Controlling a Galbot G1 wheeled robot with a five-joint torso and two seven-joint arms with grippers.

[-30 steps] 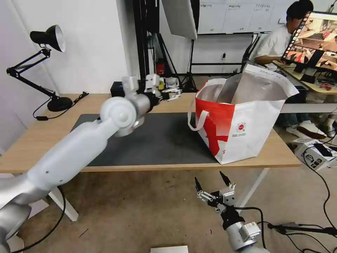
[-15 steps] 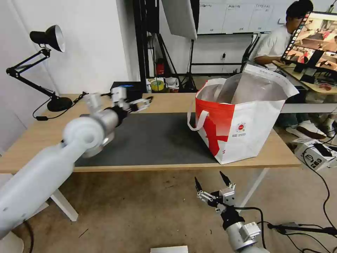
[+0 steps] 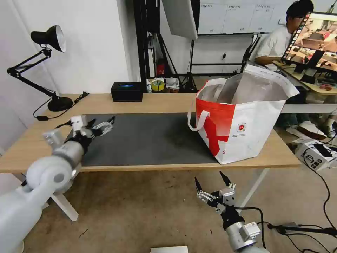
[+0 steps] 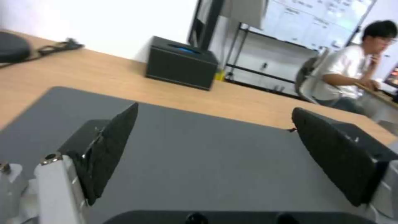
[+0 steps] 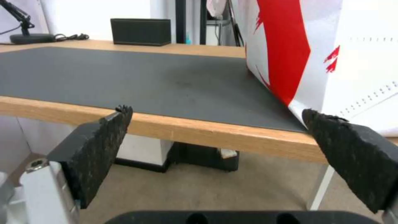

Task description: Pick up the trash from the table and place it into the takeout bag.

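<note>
The takeout bag [image 3: 245,119] stands open on the right end of the table [image 3: 140,102], showing its white and red sides and silver lining. No trash is in view on the table or on the dark grey mat [image 3: 151,140]. My left gripper [image 3: 102,123] hovers low over the mat's left part, open with nothing between its fingers; the left wrist view has the left gripper [image 4: 215,109] over bare mat. My right gripper [image 3: 208,176] is held in front of the table's front edge, open and empty. From the right wrist, the right gripper [image 5: 216,111] faces the table edge and the bag [image 5: 331,56].
A black tissue box [image 3: 126,91] sits at the table's far edge. A black desk lamp [image 3: 52,38] stands at the far left corner, its cable on the wood. Cables and a box lie on the floor at the right.
My left arm has swung from the far middle of the table back to the left and down toward the mat's left edge, staying open. The right arm has not moved.
</note>
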